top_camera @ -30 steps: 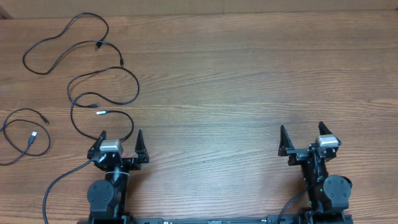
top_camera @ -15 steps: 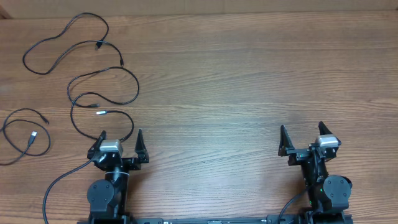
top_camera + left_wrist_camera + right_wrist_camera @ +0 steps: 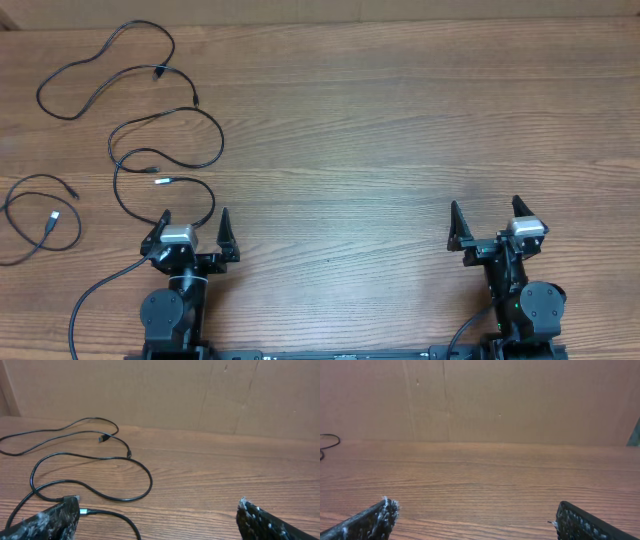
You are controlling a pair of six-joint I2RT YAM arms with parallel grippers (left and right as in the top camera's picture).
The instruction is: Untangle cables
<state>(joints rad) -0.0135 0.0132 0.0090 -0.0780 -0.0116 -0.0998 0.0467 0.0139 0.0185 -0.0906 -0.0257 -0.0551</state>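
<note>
Three black cables lie apart at the table's left. One winds across the far left [image 3: 105,55]. A second [image 3: 165,165] loops down to just in front of my left gripper, with a silver plug [image 3: 82,510] beside my left finger. A third [image 3: 40,215] curls at the left edge. My left gripper [image 3: 192,228] is open and empty, just short of the second cable's loop [image 3: 125,495]. My right gripper [image 3: 487,218] is open and empty, over bare wood [image 3: 475,505], far from the cables.
A brown cardboard wall [image 3: 520,400] stands along the table's far edge. The wooden table top [image 3: 400,130] stretches between the two arms. The arms' own black cables hang off the near edge.
</note>
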